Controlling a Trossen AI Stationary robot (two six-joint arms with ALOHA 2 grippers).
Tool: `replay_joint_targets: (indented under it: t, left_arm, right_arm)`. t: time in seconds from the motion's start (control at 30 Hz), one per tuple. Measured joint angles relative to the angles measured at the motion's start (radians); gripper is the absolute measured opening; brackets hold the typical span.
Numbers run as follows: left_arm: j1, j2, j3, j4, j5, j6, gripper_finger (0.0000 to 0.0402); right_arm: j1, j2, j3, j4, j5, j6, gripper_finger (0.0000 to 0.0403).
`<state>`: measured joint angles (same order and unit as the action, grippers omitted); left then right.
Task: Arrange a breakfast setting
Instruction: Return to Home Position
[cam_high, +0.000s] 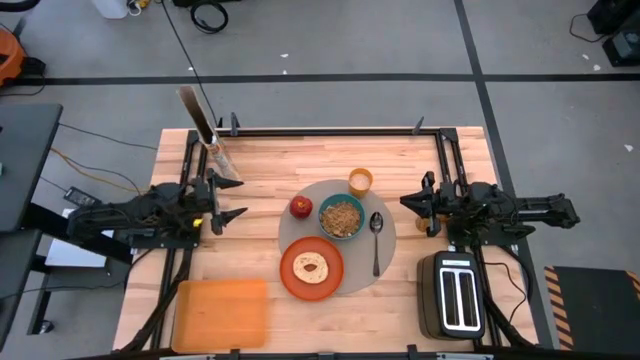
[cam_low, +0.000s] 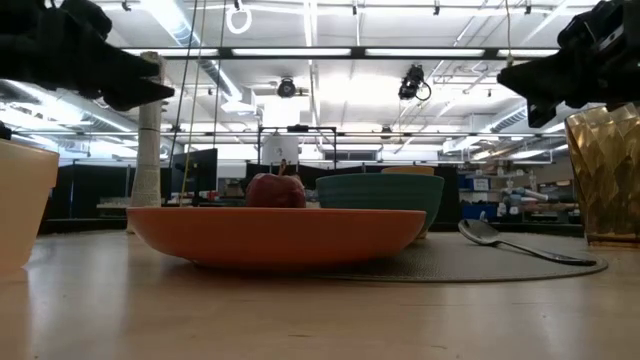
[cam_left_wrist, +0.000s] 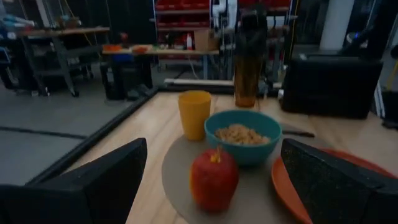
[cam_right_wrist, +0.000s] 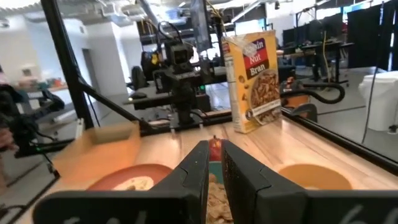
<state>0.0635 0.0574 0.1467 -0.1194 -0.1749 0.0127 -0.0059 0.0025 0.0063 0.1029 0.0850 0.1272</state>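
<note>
1. Check the left gripper (cam_high: 240, 198). It hangs over the left side of the tabletop (cam_high: 260, 165) with its fingers spread wide and nothing between them. It is well apart from the grey mat (cam_high: 385, 262).

2. Check the right gripper (cam_high: 408, 201). It sits just off the mat's right edge with its fingers drawn almost together and empty. It is near the metal spoon (cam_high: 376, 240) but clear of it.

3. Confirm the setting on the mat:
- The teal bowl (cam_high: 342, 216) stands near the middle and holds cereal.
- The red apple (cam_high: 301, 207) stands just beside the bowl on its left.
- The orange plate (cam_high: 290, 275) lies at the mat's near-left rim and carries a bread round (cam_high: 311, 267).
- The spoon lies to the right of the bowl with its bowl end towards the far side.
- The small yellow cup (cam_high: 360, 181) stands at the mat's far rim. You cannot tell from above whether it rests wholly on the mat.

4. Note the items outside the setting. The cereal box (cam_high: 205, 125) is at the far left, the toaster (cam_high: 458, 295) at the near right and an orange tray (cam_high: 222, 312) at the near left.

5. Assess progress. Every piece appears placed, so treat the arrangement as complete. Judging by both empty grippers, only parking the arms remains. Neither arm looks fully folded back.
</note>
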Motion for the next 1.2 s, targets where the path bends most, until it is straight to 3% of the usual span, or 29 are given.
replay_joint_targets:
  t: [0.33,0.6,0.77,1.2]
  left_arm:
    - [-0.001,-0.054,-0.095,0.056,-0.004,-0.049,0.038]
    - [-0.002,-0.053,-0.101,0.089,-0.036,0.004,0.038]
    - [-0.018,-0.053,-0.105,0.095,0.023,0.055,0.038]
    - [-0.023,-0.051,-0.136,0.164,0.043,0.134,0.038]
  right_arm:
    - [0.0,0.0,0.0,-0.001,0.0,-0.042,0.005]
    - [0.0,0.003,0.0,0.0,0.0,-0.046,0.005]
    - [0.0,0.006,0.0,-0.011,0.0,-0.068,0.005]
    - [0.0,0.006,0.001,-0.074,-0.007,-0.112,0.005]
